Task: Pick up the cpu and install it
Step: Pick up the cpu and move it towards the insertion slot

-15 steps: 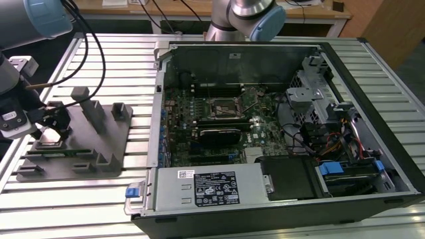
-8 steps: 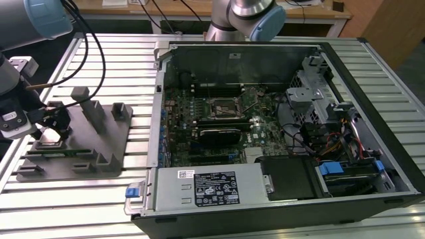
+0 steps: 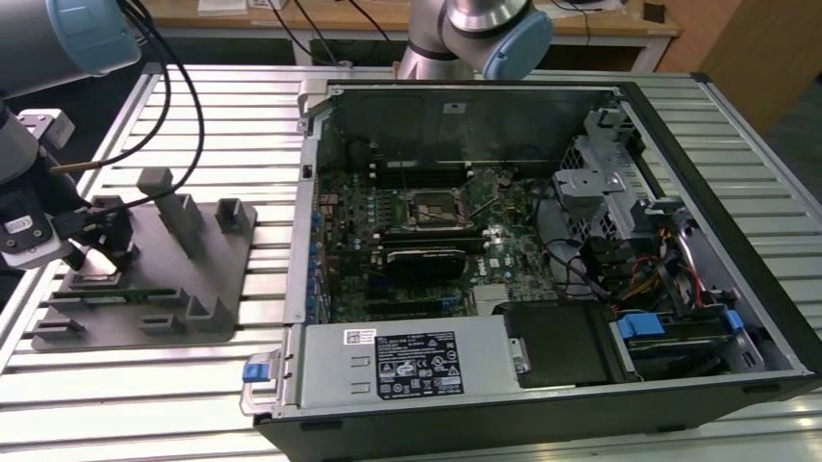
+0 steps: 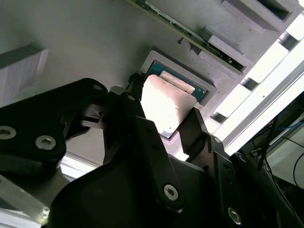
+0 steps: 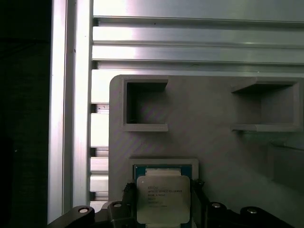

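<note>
Black two-finger gripper [image 3: 100,245] hangs low over the grey plastic holder tray [image 3: 212,308] at the exterior view's left, on the slatted aluminium table [image 3: 141,385]; small flat square cpu [image 5: 163,199] w/ silvery-grey metal top sits at a shallow square recess [image 5: 164,164] near one edge of the tray, directly btwn the gripper's fingers [image 5: 127,192]; in both wrist views the fingers are closing on two opposite sides of the chip, so the gripper [image 4: 166,108] is not yet clamped on the cpu [image 4: 167,99]; the chip is still resting in the recess; two deeper empty pockets [image 5: 145,107] lie further along the tray. Well apart, toward the exterior view's right, an open black computer case [image 3: 449,115] lies on its side w/ green motherboard [image 3: 495,255] exposed; its square black socket frame [image 3: 432,208] sits near the board's middle; silver power supply box [image 3: 404,361] fills the case's near corner.
</note>
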Controlling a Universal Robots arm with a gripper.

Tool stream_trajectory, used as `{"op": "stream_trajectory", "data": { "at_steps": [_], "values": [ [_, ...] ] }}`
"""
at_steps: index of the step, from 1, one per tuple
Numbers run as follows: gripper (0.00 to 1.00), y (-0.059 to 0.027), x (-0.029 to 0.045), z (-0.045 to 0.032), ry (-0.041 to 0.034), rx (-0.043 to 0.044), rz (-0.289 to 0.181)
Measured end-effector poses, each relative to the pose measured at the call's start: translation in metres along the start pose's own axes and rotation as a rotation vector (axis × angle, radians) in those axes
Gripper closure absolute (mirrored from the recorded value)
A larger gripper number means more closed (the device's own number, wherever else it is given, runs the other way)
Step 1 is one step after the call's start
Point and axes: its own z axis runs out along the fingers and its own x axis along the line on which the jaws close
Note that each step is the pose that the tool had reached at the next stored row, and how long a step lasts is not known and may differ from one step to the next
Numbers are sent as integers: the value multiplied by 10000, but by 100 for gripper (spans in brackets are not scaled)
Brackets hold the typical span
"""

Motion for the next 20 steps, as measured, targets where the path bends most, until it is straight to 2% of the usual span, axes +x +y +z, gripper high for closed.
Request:
{"op": "stream_trajectory", "data": {
  "at_steps": [1,11,14,15,20],
  "values": [
    [45,0,0,0,0,0,0],
    [45,1,-1,-10,-4,-3,0],
    [45,2,-1,-39,-1,-1,1],
    [45,3,-3,-102,-2,-1,0],
    [45,5,-5,-171,-1,-1,0]
  ]
}}
